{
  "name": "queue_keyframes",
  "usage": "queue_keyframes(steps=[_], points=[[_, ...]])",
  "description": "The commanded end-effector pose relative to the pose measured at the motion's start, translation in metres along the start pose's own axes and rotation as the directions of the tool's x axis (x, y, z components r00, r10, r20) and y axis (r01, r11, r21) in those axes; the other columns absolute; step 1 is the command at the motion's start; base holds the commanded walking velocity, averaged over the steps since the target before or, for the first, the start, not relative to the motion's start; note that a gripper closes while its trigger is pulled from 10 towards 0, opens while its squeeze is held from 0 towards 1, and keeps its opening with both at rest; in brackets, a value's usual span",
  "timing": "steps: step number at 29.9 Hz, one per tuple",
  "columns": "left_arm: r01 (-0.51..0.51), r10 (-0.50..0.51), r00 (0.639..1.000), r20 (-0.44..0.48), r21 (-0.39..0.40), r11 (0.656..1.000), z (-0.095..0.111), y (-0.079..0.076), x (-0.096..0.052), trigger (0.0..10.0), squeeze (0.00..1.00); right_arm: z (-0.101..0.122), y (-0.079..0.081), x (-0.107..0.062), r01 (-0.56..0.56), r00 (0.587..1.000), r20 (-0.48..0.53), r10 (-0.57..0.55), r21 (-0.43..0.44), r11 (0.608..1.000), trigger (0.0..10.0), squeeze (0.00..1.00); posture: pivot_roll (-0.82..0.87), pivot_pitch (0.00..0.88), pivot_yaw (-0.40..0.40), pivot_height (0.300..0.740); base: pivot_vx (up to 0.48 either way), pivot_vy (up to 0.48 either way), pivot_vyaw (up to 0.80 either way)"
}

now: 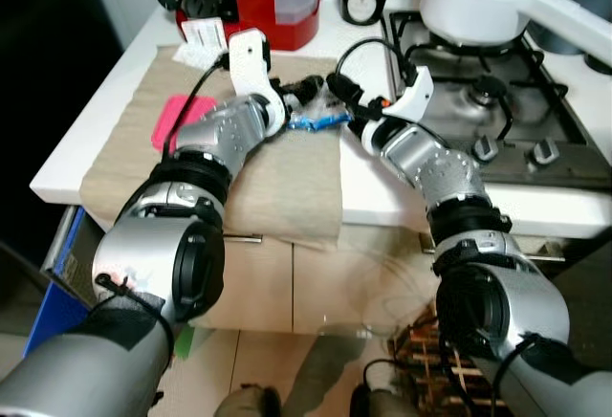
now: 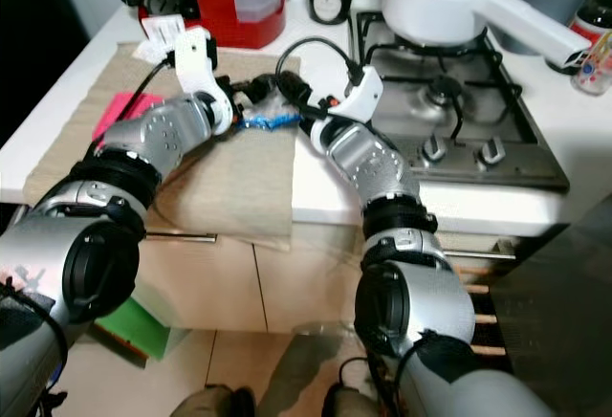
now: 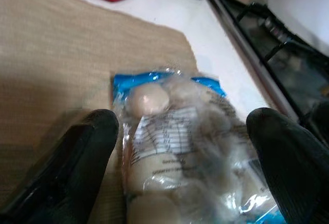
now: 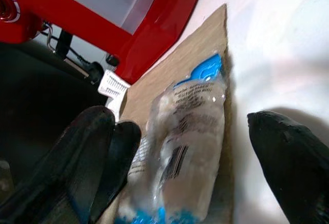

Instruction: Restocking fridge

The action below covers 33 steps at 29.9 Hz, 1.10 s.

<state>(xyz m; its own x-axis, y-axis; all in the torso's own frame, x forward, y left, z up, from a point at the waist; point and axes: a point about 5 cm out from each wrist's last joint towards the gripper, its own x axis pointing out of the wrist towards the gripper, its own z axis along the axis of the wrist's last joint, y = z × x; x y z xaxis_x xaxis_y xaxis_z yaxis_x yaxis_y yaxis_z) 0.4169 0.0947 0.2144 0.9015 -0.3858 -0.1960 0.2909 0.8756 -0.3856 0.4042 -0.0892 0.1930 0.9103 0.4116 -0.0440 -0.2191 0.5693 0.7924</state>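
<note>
Both grippers, left (image 3: 180, 147) and right (image 4: 185, 157), have their fingers spread on either side of a clear bag of food (image 3: 180, 147), not yet clamped. The bag lies at the cloth's (image 1: 287, 187) edge nearest the stove (image 1: 497, 101). Step: pickup for the fridge. Next, presumably, one gripper closes and lifts.

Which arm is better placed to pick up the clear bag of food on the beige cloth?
Probably the left. The left gripper has its jaws open on both sides of the bag. The right gripper is also open around it, so the difference is small.
</note>
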Motion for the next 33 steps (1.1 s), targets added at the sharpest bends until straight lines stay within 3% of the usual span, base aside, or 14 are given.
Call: queue_keyframes(steps=[1, 4, 5, 15, 17, 23, 30, 31, 32, 33], points=[[-0.003, 0.003, 1.000, -0.004, -0.013, 1.000, 0.001, -0.003, 0.001, 10.0, 0.00, 0.000, -0.007, -0.001, 0.041, 0.999, 0.000, -0.041, -0.025, 0.999, 10.0, 0.02, -0.09, 0.117, 0.040, 0.740, 0.000, 0.000, 0.00], [-0.019, 0.018, 0.999, -0.035, -0.027, 0.999, -0.010, -0.004, 0.003, 10.0, 0.00, 0.000, -0.011, 0.000, 0.073, 0.997, 0.012, -0.072, -0.066, 0.995, 10.0, 0.02, -0.09, 0.111, 0.040, 0.740, 0.000, 0.000, 0.00], [-0.017, 0.014, 0.999, -0.051, -0.045, 0.999, -0.015, -0.005, 0.004, 10.0, 0.00, 0.000, -0.011, 0.000, 0.083, 0.996, 0.016, -0.082, -0.068, 0.994, 0.0, 0.02, -0.09, 0.110, 0.040, 0.740, 0.000, 0.000, 0.00], [-0.021, 0.013, 0.997, -0.075, -0.098, 0.995, -0.022, -0.002, 0.003, 10.0, 0.00, -0.004, -0.015, 0.001, 0.113, 0.993, 0.035, -0.112, -0.029, 0.993, 0.0, 0.05, -0.09, 0.111, 0.080, 0.740, 0.000, 0.000, 0.00], [-0.051, 0.051, 0.998, -0.046, -0.017, 0.999, -0.011, 0.007, 0.000, 10.0, 0.00, -0.007, -0.017, 0.001, 0.119, 0.992, 0.047, -0.119, -0.011, 0.993, 0.0, 0.05, -0.08, 0.118, 0.101, 0.740, 0.000, 0.000, 0.00], [-0.049, 0.049, 0.999, -0.003, 0.025, 0.998, 0.008, 0.011, -0.004, 10.0, 0.00, -0.011, -0.017, 0.002, 0.117, 0.992, 0.050, -0.117, 0.004, 0.993, 0.0, 0.06, -0.07, 0.125, 0.112, 0.740, 0.000, 0.000, 0.00], [-0.006, 0.005, 1.000, -0.027, -0.053, 0.999, 0.007, 0.013, -0.006, 10.0, 0.00, -0.020, -0.016, 0.003, 0.098, 0.994, 0.036, -0.099, 0.032, 0.995, 0.0, 0.07, -0.06, 0.137, 0.123, 0.740, 0.000, 0.000, 0.00], [-0.003, 0.002, 1.000, -0.027, -0.051, 0.999, 0.005, 0.013, -0.005, 9.3, 0.00, -0.020, -0.017, 0.002, 0.098, 0.994, 0.036, -0.099, 0.032, 0.995, 0.0, 0.08, -0.06, 0.138, 0.124, 0.740, 0.000, 0.000, 0.00], [0.004, -0.005, 1.000, -0.025, -0.050, 0.999, 0.003, 0.013, -0.005, 0.0, 0.00, -0.020, -0.017, 0.002, 0.097, 0.994, 0.036, -0.098, 0.029, 0.995, 0.0, 0.07, -0.06, 0.139, 0.124, 0.740, 0.000, 0.000, 0.00], [0.011, -0.012, 1.000, -0.022, -0.051, 0.999, 0.002, 0.013, -0.005, 0.0, 0.00, -0.020, -0.018, 0.002, 0.098, 0.994, 0.038, -0.099, 0.024, 0.995, 0.0, 0.07, -0.06, 0.139, 0.122, 0.740, 0.000, 0.000, 0.00]])
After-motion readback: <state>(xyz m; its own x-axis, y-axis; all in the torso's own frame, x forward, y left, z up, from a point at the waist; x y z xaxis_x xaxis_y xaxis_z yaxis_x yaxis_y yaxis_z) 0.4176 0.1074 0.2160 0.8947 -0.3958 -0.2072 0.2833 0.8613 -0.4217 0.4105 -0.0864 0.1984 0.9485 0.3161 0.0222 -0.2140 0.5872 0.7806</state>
